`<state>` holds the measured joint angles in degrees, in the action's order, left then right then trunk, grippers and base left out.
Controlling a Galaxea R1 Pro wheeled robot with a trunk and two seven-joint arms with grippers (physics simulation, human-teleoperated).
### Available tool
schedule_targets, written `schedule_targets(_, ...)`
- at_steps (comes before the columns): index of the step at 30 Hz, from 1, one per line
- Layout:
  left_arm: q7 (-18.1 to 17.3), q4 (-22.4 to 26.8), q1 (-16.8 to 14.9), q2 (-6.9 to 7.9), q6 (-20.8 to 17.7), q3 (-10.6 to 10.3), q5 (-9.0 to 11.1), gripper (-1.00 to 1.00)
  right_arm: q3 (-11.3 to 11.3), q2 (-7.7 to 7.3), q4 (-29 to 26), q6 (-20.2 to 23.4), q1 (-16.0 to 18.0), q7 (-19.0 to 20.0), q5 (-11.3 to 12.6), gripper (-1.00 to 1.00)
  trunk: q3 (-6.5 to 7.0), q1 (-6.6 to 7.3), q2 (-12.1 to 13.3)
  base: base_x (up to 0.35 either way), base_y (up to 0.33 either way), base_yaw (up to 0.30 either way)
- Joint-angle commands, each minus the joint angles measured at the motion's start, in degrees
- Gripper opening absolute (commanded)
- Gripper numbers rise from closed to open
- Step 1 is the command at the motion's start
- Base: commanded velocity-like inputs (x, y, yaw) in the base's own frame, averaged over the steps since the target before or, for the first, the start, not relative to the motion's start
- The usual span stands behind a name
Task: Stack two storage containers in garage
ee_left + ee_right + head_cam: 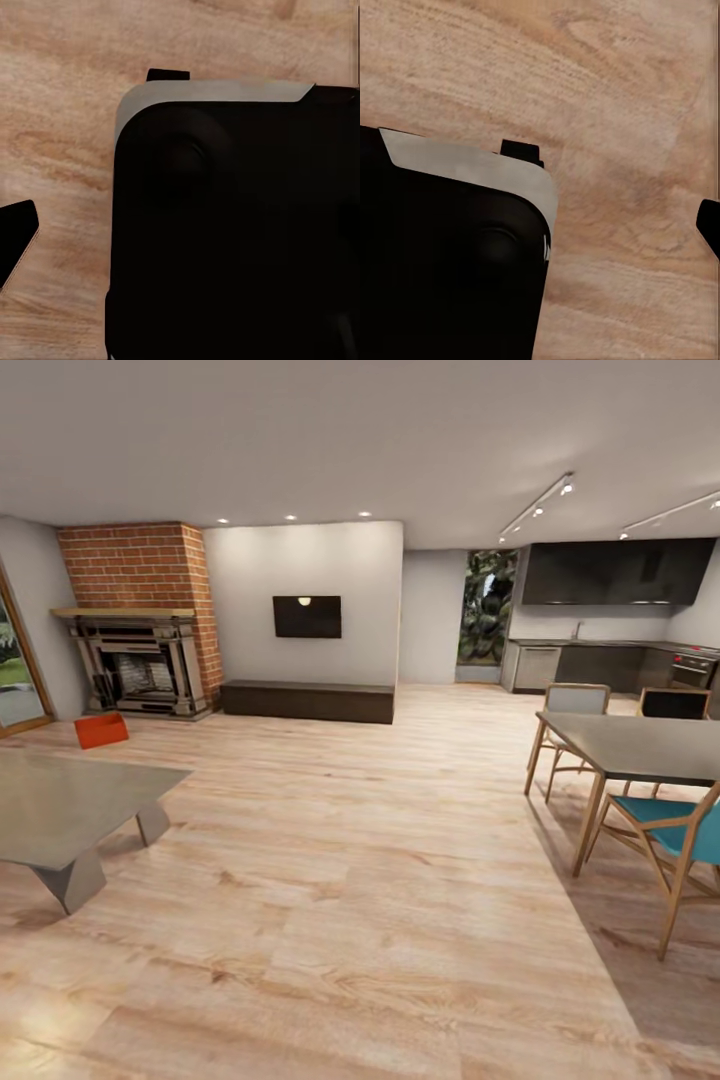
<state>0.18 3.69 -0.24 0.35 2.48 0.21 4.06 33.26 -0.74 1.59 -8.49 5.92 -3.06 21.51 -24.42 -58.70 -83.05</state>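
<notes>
One orange-red storage container [101, 730] sits on the light wood floor in front of the brick fireplace [140, 660], far off to my left, beyond the grey low table [70, 800]. A second container is out of view. In the left wrist view a single dark fingertip [19, 240] of the left gripper shows at the picture's edge, over wood planks and beside my black base [232, 225]. In the right wrist view a dark fingertip [709, 225] of the right gripper likewise sits at the edge. Both fingertips stand wide of the middle with nothing held.
I am in the living room. A dining table [640, 745] with wooden chairs [670, 830] stands at the right, and a dark kitchen [610, 650] lies behind it. A low TV bench [308, 701] lines the far wall. A wide stretch of wood floor [380, 880] lies ahead.
</notes>
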Motion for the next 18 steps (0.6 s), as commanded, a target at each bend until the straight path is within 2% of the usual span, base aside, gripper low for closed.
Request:
schedule_targets(1,0.01,-0.02,-0.02,0.0,0.15,-0.03,0.42,1.0,0.48,0.03,0.16,-0.31,0.06,-0.02,0.46,1.0,-0.06,-0.03,-0.03,0.321,0.0,0.0)
schedule_targets(18,0.0,-0.05,-0.02,0.0,0.15,-0.04,0.42,1.0,0.53,0.03,0.16,-0.38,0.06,-0.02,0.26,1.0,-0.06,-0.03,-0.03,0.321,0.0,0.0)
